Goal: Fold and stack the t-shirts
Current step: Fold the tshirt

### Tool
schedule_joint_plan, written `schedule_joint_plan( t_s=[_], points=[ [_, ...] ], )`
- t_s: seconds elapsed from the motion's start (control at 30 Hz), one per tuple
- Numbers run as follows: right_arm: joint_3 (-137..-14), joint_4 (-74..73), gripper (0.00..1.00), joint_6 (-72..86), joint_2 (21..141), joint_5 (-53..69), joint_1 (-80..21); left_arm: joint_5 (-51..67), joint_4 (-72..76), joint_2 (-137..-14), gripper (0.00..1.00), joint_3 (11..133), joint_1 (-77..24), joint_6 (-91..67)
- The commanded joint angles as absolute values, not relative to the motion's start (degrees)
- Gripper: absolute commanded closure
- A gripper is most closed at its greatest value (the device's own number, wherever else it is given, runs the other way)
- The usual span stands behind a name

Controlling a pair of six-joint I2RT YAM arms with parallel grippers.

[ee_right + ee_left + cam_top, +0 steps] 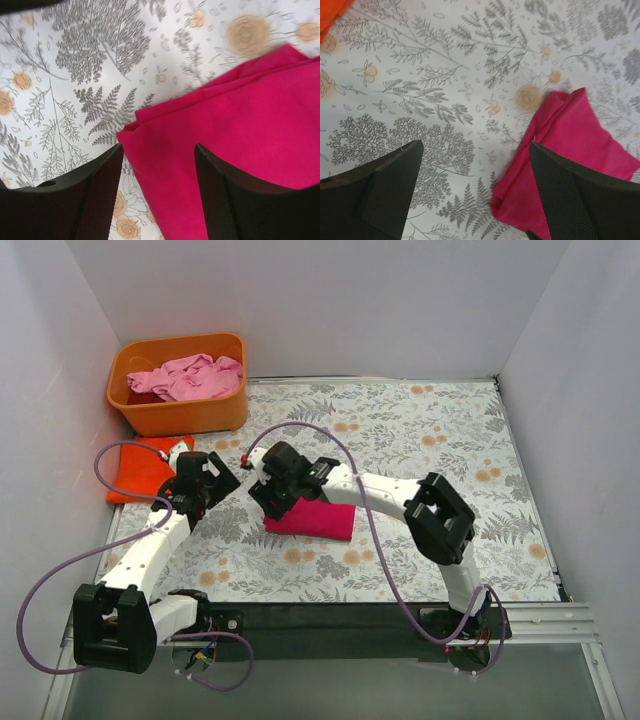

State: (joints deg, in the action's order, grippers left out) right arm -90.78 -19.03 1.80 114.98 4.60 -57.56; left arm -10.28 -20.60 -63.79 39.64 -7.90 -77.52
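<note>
A folded magenta-red t-shirt (315, 519) lies mid-table; it shows in the left wrist view (570, 145) and the right wrist view (240, 140). My right gripper (268, 502) hovers open over its left end, jaws either side of the corner (159, 150). My left gripper (200, 480) is open and empty just left of it (475, 150). A folded orange t-shirt (145, 466) lies at the far left. A pale pink t-shirt (190, 377) lies crumpled in the orange tub over a dark red one (143, 398).
The orange plastic tub (185, 412) stands at the back left by the wall. White walls close in the floral tablecloth (420, 440) on three sides. Purple cables loop above both arms.
</note>
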Motion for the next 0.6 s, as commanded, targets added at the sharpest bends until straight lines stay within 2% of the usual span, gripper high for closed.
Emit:
schedule_joint_plan(
  t_s=[0.0, 0.23, 0.57],
  points=[
    [-96.0, -25.2, 0.45, -2.1, 118.9, -2.0, -59.8, -11.1, -22.8, -62.9, 0.20, 38.8, -7.2, -75.9],
    [-100.6, -28.2, 0.47, -4.3, 124.3, -5.6, -64.3, -9.8, -23.6, -65.7, 0.20, 39.5, -6.0, -76.1],
    [-98.7, -29.5, 0.48, -5.4, 126.9, -7.7, -68.4, -6.7, -22.9, -66.7, 0.20, 39.1, -5.3, -76.1]
  ],
)
